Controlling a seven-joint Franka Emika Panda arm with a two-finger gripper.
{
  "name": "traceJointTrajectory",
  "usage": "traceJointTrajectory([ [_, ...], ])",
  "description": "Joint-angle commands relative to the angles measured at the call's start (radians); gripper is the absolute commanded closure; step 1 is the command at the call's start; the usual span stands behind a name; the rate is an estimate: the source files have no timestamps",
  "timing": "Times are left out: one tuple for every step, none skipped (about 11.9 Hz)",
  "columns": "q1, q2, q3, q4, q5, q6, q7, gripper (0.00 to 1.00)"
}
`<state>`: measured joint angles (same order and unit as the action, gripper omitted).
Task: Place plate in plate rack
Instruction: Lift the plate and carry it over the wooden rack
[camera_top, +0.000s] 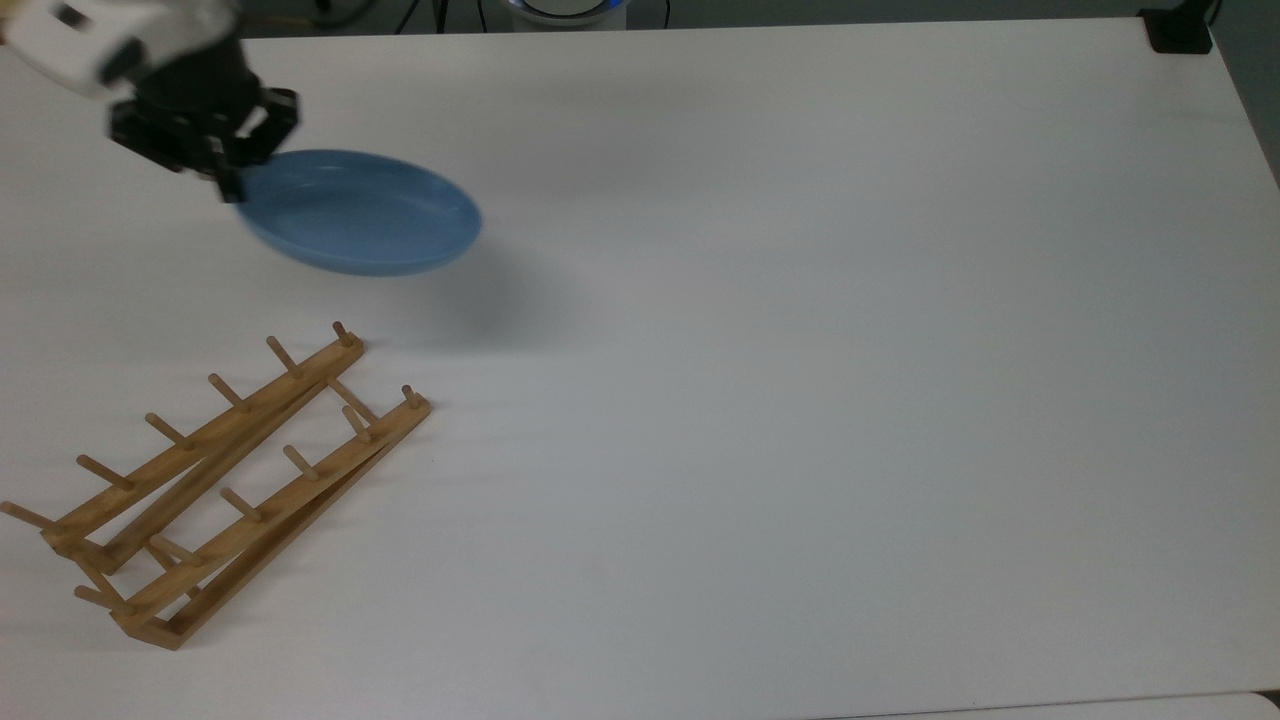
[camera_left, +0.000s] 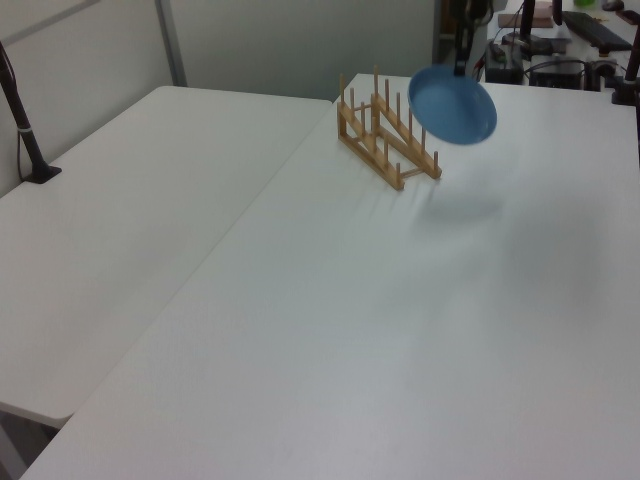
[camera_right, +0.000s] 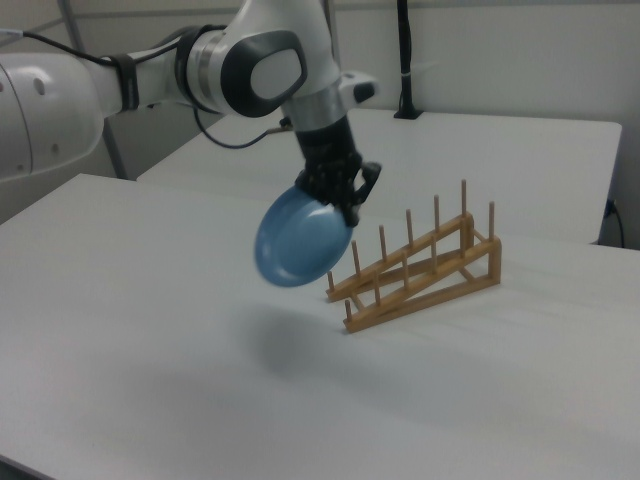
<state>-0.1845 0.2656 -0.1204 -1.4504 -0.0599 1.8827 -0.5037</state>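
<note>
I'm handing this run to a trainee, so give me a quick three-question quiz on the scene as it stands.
1. True or false: the plate rests flat on the table.
2. What holds the plate: A) a peg, B) the gripper, C) nothing?
3. Fill in: the plate rack holds ___ plates.

Key:
1. False; it hangs tilted above the table.
2. B, pinched at the rim.
3. No.

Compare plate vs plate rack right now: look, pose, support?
Look: the plate is glossy blue and round; the plate rack is light-brown wood, long, with upright pegs.
Support: the plate hangs off the table, held at its rim by the claw; the rack stands on the table.
Pose: the plate is tilted, the rack sits flat on its base.
Shared: nothing rests in either.
</note>
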Motion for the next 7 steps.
traceJointTrajectory([
  [-0.035,-0.003,-0.021,0.004,0.045,0.241,0.16,1.0],
  [-0.035,0.0,-0.039,-0.004,0.045,0.336,0.2,1.0],
  [-0.038,0.003,-0.054,-0.016,0.045,0.42,0.23,1.0],
  [-0.038,0.009,-0.062,-0.031,0.045,0.512,0.247,1.0],
  [-0.039,0.012,-0.067,-0.048,0.043,0.597,0.272,1.0],
  [-0.039,0.021,-0.073,-0.063,0.037,0.657,0.295,1.0],
  [-0.039,0.029,-0.073,-0.077,0.034,0.7,0.3,1.0],
])
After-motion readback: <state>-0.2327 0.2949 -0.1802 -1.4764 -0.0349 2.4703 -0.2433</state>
